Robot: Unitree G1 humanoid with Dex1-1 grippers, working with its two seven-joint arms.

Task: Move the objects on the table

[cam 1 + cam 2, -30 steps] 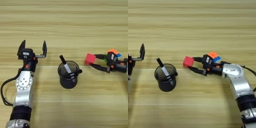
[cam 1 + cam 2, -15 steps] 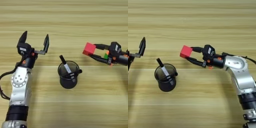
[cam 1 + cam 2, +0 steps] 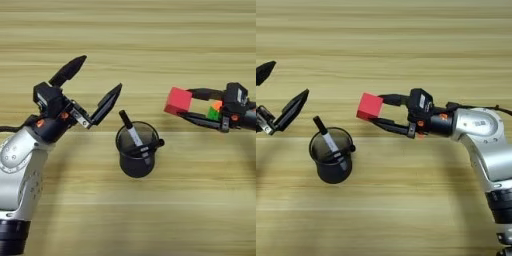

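Observation:
My right gripper reaches in from the right and is shut on the small red cube, held at its fingertips right of the cup. The multicoloured puzzle cube lies just behind those fingers, only an orange and green patch showing. A black mesh pen cup stands upright at the table's centre with black-and-white marker pens leaning in it. My left gripper hovers left of and above the cup, its fingers spread wide open and holding nothing.
The light-wood table runs wide behind the arms and in front of the cup. My left forearm fills the lower left; my right forearm comes in along the right edge.
The right gripper has carried the red cube up and slightly left, away from the puzzle cube. The left gripper has risen and swung right toward the cup, still open.

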